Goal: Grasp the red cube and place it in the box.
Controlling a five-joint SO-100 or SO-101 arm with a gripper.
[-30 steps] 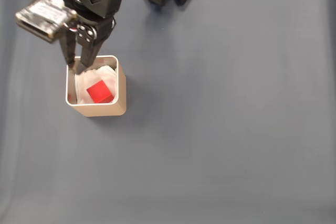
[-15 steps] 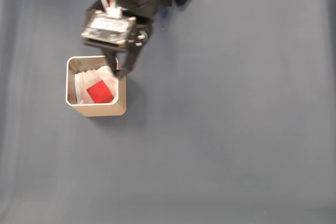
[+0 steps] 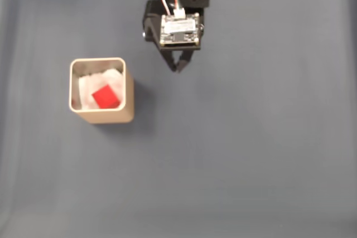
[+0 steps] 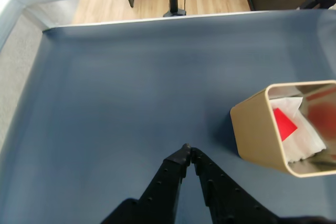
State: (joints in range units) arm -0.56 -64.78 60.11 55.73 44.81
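One red cube [image 3: 106, 96] lies on the white padding inside the box [image 3: 101, 116], while the gripper [image 3: 178, 69], its jaws pinched together and empty, hangs well to the box's upper right in the fixed view.

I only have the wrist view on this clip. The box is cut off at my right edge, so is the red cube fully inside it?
Observer: Yes. In the fixed view the red cube lies wholly inside the box, on white padding.
Operator: Is the box upright?
Observer: It stands upright on the blue-grey mat, all four rim sides visible from above.
Operator: Where is the hand relative to it?
Observer: The hand is apart from the box, off its upper right in the fixed view, fingertips together and holding nothing.
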